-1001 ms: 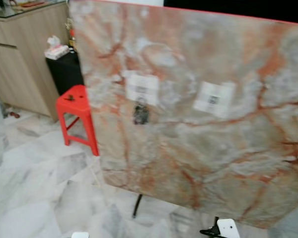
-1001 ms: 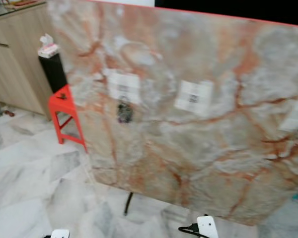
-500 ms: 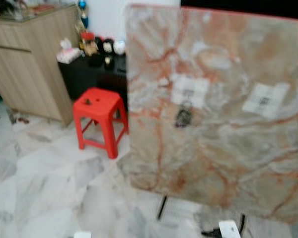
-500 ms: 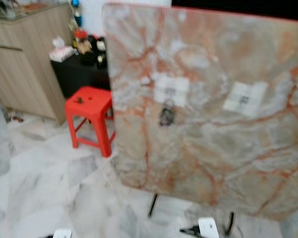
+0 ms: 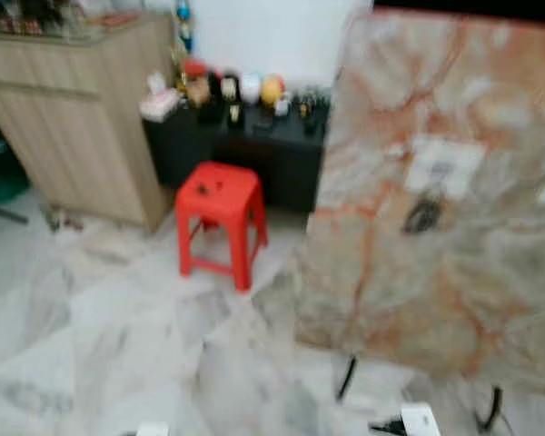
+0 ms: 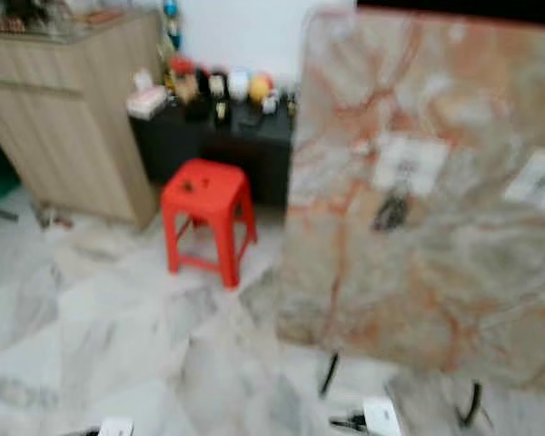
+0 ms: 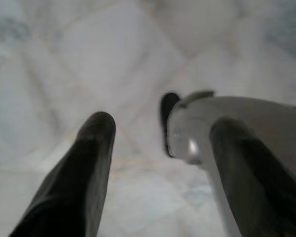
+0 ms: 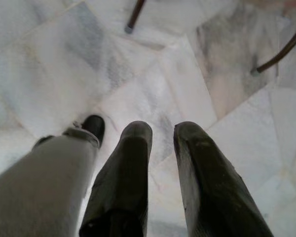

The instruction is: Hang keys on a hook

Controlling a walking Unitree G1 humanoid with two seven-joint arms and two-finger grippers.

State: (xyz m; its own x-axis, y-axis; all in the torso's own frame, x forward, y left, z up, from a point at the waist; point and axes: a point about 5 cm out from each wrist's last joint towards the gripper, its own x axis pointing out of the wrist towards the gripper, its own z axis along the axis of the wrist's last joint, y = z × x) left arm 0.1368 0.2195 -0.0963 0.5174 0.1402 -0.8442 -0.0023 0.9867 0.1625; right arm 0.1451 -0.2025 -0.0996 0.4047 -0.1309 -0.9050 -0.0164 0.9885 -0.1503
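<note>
A dark bunch of keys (image 5: 422, 215) hangs from a white hook pad (image 5: 443, 166) on an upright marble-patterned board (image 5: 454, 291) at the right; the picture is blurred. A second white pad (image 6: 538, 182) sits further right on the board. My left gripper (image 7: 160, 128) hangs low over the pale marble floor, open with nothing between its fingers. Also down by the floor, my right gripper (image 8: 163, 132) is partly open and holds nothing. Both are far below the keys.
A red plastic stool (image 5: 220, 195) stands left of the board, before a low black cabinet (image 5: 245, 150) holding several small items. A wooden cabinet (image 5: 82, 118) is at the far left. The board rests on thin dark legs (image 5: 347, 377). Marble floor (image 5: 118, 336) spreads out in front.
The whole picture has shifted: the camera has swung left, so the board sits further right and the stool and black cabinet show more. The keys stay on the hook.
</note>
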